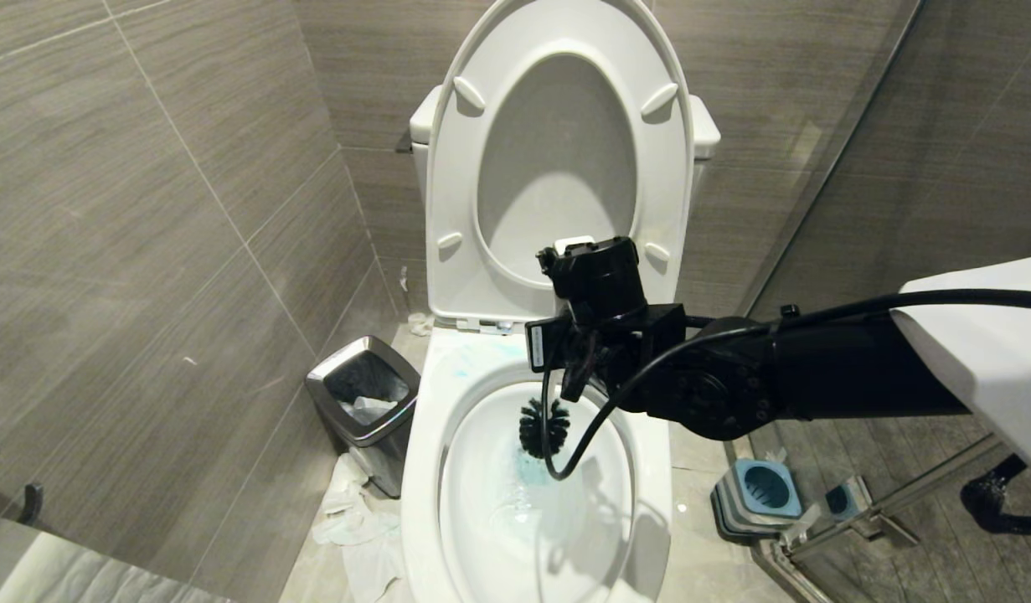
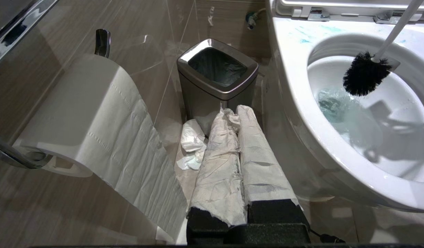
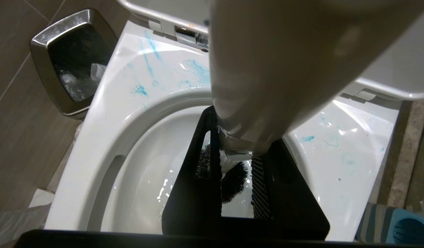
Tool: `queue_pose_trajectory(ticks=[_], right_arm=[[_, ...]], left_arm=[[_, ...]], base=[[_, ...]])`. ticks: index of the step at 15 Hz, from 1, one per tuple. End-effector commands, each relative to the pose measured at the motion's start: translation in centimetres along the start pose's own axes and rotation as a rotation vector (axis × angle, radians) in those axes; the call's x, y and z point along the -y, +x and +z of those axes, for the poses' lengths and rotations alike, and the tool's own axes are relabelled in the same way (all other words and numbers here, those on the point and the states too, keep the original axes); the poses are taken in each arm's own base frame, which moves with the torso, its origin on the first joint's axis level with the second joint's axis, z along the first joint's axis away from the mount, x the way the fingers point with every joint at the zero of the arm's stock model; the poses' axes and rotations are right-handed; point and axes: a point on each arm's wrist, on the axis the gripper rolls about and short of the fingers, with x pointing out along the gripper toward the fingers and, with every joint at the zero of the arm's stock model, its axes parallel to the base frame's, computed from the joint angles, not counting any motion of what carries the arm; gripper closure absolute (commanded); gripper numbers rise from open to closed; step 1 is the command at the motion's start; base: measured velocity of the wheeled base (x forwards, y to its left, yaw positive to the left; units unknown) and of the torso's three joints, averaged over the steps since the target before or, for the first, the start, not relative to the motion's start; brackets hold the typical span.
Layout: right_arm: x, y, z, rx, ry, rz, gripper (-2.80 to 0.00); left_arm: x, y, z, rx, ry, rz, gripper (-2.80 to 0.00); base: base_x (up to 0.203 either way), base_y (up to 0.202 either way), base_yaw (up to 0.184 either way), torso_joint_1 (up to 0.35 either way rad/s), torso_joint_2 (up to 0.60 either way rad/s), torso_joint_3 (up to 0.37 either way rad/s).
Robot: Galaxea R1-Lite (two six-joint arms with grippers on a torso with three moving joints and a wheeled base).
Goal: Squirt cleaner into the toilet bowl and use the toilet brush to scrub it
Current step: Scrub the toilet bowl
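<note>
- Left tool (image 2: 248, 155) is held up in front, well above the floor, its paper-wrapped fingers (image 2: 220, 165) pressed together with nothing between them.
- Paper roll (image 2: 84, 113) hangs on a chrome wall holder at the far left, its loose sheet trailing down beside that tool.
- Steel-rimmed waste bin (image 1: 364, 402) stands on the floor just left of the toilet, with crumpled paper (image 1: 352, 515) lying on the floor on its near side.
- Toilet bowl (image 1: 431, 469) fills the middle, seat and lid raised against the tank; turquoise-blue streaks mark the far rim and the water in the basin is tinted blue.
- Toilet brush (image 1: 543, 427) has its black bristle head down inside the bowl, above the blue water, with the white handle slanting up to the right.
- Right tool (image 1: 584, 347) reaches in from the right over the far part of the bowl and is clamped on the brush handle, seen up close in the right wrist view.
- Blue-and-grey striped holder (image 1: 758, 498) stands on the floor right of the toilet, by the glass partition.
</note>
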Motion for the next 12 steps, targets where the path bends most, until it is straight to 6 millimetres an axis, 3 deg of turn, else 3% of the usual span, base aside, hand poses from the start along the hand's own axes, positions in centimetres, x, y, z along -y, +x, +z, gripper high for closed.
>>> queue_pose_trajectory(ticks=[1,3,7,9,12], right_arm=[[-0.2,0.8,-1.0,-0.02,-0.008,-0.006,0.0],[-0.5,3.7,-3.3,-0.047,-0.016,-0.026,0.0],[1.0,9.5,-7.8,-0.097,-0.018,-0.094,0.0],[1.5,9.6,-7.7,-0.095,-0.012,-0.106,0.0],[1.8,7.0,-5.2,-0.057,0.001,-0.101,0.0]], left_arm=[[0.0,0.1,-0.2,-0.006,-0.002,0.0,0.0],[0.0,0.1,-0.2,-0.006,-0.001,0.0,0.0],[0.0,0.1,-0.2,-0.006,-0.001,0.0,0.0],[0.0,0.1,-0.2,-0.006,0.0,0.0,0.0],[0.0,0.1,-0.2,-0.006,-0.001,0.0,0.0]], base=[[0.0,0.0,0.0,0.0,0.0,0.0],[0.0,0.0,0.0,0.0,0.0,0.0],[0.0,0.0,0.0,0.0,0.0,0.0],[0.0,0.0,0.0,0.0,0.0,0.0],[0.0,0.0,0.0,0.0,0.0,0.0]])
